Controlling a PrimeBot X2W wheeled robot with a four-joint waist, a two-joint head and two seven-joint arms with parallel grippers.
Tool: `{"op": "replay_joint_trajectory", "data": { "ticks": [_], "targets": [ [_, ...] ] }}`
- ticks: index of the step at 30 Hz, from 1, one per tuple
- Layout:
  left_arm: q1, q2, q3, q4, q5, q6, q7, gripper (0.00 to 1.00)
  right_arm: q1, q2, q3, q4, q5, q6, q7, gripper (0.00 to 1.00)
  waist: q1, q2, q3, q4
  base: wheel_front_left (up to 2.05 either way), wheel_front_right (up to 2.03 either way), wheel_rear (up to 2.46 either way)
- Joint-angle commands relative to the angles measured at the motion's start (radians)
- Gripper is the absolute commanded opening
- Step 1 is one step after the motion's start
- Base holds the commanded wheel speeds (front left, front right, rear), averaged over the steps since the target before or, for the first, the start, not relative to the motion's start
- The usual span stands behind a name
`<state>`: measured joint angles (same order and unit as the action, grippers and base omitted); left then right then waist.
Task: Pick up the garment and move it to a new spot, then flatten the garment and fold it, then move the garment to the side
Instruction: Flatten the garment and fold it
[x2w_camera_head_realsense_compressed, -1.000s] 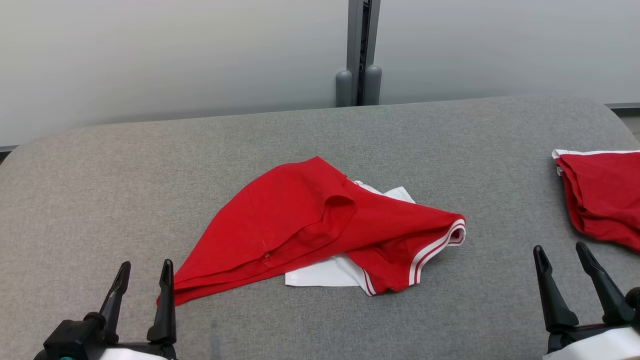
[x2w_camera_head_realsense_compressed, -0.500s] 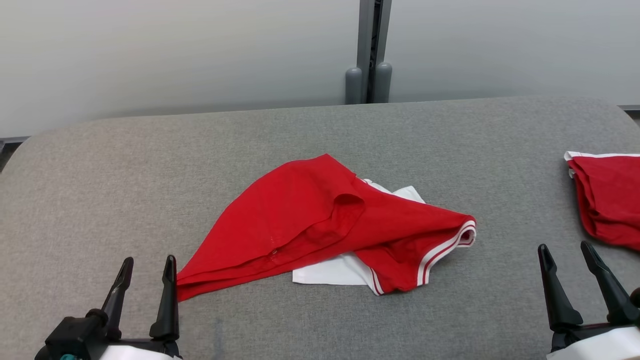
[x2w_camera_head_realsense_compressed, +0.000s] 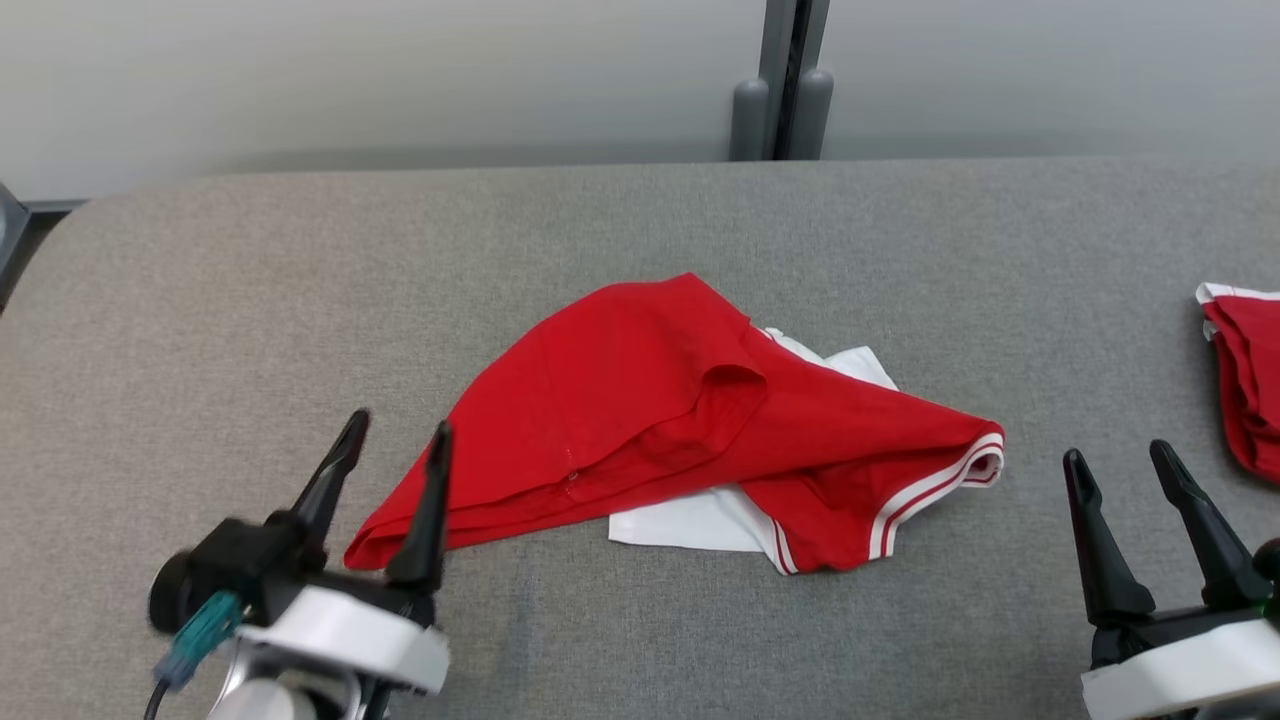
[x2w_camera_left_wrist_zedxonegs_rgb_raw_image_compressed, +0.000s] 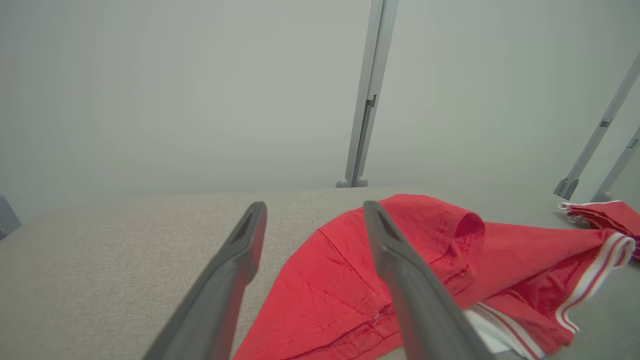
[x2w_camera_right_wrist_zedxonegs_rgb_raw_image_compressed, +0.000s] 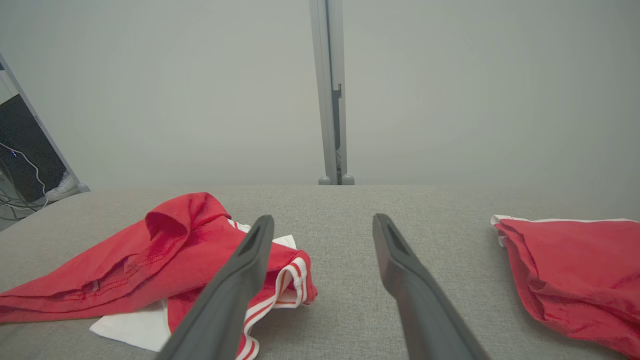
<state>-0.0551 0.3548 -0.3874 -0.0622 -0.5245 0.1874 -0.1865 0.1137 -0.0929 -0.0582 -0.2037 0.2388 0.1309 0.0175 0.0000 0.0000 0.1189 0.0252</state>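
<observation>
- Left gripper (x2w_camera_head_realsense_compressed: 400, 423): the wrist end was blurred in the head view and cut off by the bottom edge.
- Garment (x2w_camera_head_realsense_compressed: 650, 420): its white panel (x2w_camera_head_realsense_compressed: 690, 522) lay mostly hidden under the red folds.
- Second red garment (x2w_camera_head_realsense_compressed: 1245, 385): cut off by the right edge, so its full shape could not be told.
- Right gripper (x2w_camera_head_realsense_compressed: 1116, 452): the wrist was cut off at the bottom corner.

Another red cloth (x2w_camera_head_realsense_compressed: 1245, 385) lies far right on the grey table (x2w_camera_head_realsense_compressed: 640, 220).
</observation>
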Motion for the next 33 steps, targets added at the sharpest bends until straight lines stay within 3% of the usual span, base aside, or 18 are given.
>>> {"op": "replay_joint_trajectory", "data": {
  "ticks": [1,12,18,23,24,25,33],
  "targets": [
    [-0.057,-0.009,-0.017,0.014,0.011,-0.025,0.011,1.0,-0.021,-0.007,0.004,-0.002,0.003,0.0,-0.001,1.0,0.0,0.0,0.029,-0.004,0.0,0.0,0.0],
    [-0.302,-0.087,-0.173,0.173,0.055,-0.165,0.07,1.0,-0.095,-0.011,0.032,0.031,0.025,0.0,-0.041,1.0,0.0,0.0,0.147,-0.08,0.0,0.0,0.0],
    [-0.392,-0.113,-0.217,0.251,0.08,-0.204,0.088,1.0,-0.124,-0.001,0.053,0.054,0.032,0.0,-0.066,1.0,0.0,0.0,0.194,-0.138,0.0,0.0,0.0],
    [-0.444,-0.123,-0.233,0.312,0.091,-0.212,0.11,1.0,-0.136,0.009,0.056,0.08,0.039,0.0,-0.089,1.0,0.0,0.0,0.217,-0.178,0.0,0.0,0.0],
    [-0.452,-0.121,-0.235,0.325,0.094,-0.209,0.117,0.56,-0.139,0.011,0.057,0.084,0.041,0.0,-0.094,1.0,0.0,0.0,0.218,-0.184,0.0,0.0,0.0],
    [-0.46,-0.119,-0.235,0.331,0.1,-0.204,0.119,0.0,-0.14,0.012,0.057,0.09,0.042,0.0,-0.098,1.0,0.0,0.0,0.22,-0.189,0.0,0.0,0.0],
    [-0.51,-0.095,-0.245,0.297,0.152,-0.182,0.102,0.0,-0.146,0.023,0.059,0.119,0.046,0.0,-0.122,1.0,0.0,0.0,0.213,-0.199,0.0,0.0,0.0]
  ]
}}
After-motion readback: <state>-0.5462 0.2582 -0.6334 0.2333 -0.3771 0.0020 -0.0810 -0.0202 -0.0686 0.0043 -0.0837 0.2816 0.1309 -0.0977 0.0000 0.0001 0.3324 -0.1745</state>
